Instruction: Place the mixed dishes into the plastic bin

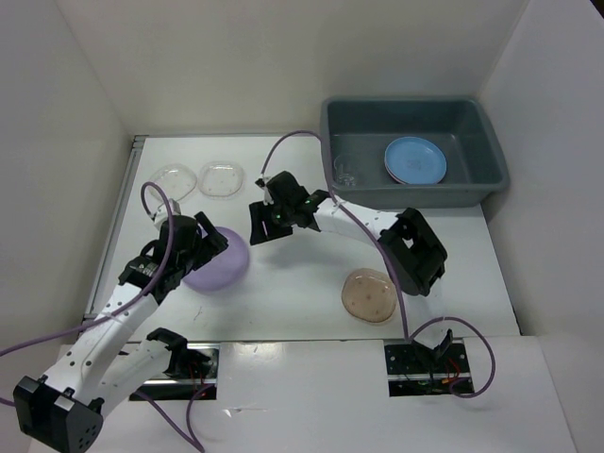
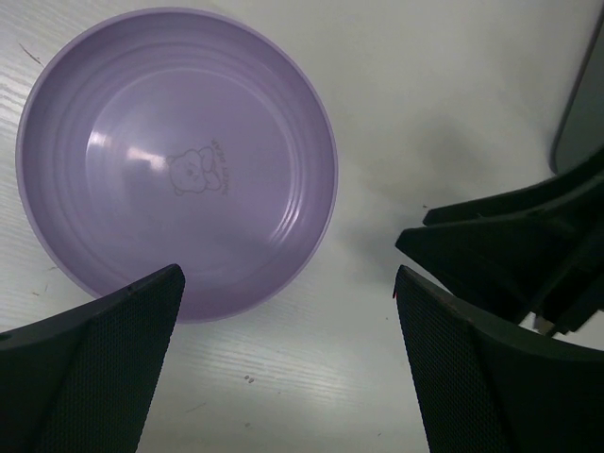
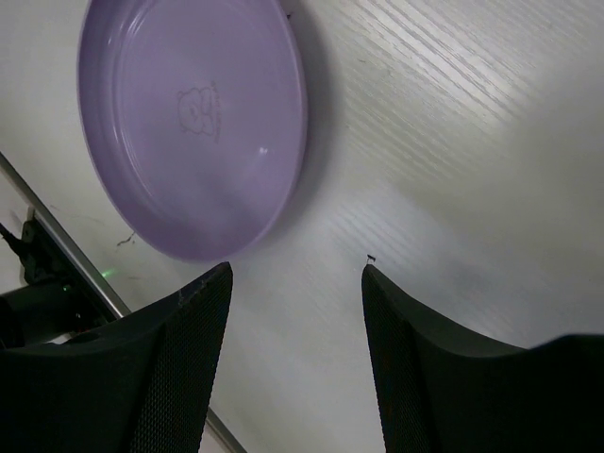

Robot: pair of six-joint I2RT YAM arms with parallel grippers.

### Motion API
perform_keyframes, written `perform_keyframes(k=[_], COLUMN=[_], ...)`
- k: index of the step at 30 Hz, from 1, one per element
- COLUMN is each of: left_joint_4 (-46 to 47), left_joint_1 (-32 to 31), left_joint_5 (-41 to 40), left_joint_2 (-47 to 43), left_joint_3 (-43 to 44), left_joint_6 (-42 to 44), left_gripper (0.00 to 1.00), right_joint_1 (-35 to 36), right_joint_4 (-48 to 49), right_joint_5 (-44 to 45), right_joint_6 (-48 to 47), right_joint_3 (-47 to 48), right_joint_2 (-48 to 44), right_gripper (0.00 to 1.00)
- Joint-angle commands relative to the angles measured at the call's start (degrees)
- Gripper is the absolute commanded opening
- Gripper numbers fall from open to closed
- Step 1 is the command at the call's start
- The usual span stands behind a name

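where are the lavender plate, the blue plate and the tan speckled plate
lavender plate [image 2: 179,160], left wrist view, the middle of its well
blue plate [image 1: 415,160], top external view, its centre
tan speckled plate [image 1: 369,294], top external view, its centre

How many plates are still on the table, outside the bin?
4: two clear plates far left, lavender plate by the left gripper, tan plate near right. More may be hidden.
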Motion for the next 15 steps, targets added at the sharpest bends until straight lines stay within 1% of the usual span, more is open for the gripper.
perform_keyframes(k=[1,9,15], left_joint_4=[0.7,0.7,0.7], left_joint_1=[0.4,0.4,0.4], left_joint_5=[-0.7,-0.7,-0.7], left_joint_2=[-1.3,-2.4,-2.4], left_joint_3=[-0.3,-0.3,-0.3], left_joint_6=[0.1,0.1,0.6], left_gripper=[0.99,0.99,0.99], right_joint_1=[1.4,2.6,3.1], right_joint_4=[2.7,2.1,1.1], right_joint_5=[-0.9,-2.0,-2.5], right_joint_6=[0.6,0.6,0.6], right_joint_3=[4.6,7.2,10.2], right_joint_2=[3.1,8.1,11.3], right_gripper=[0.63,0.63,0.6])
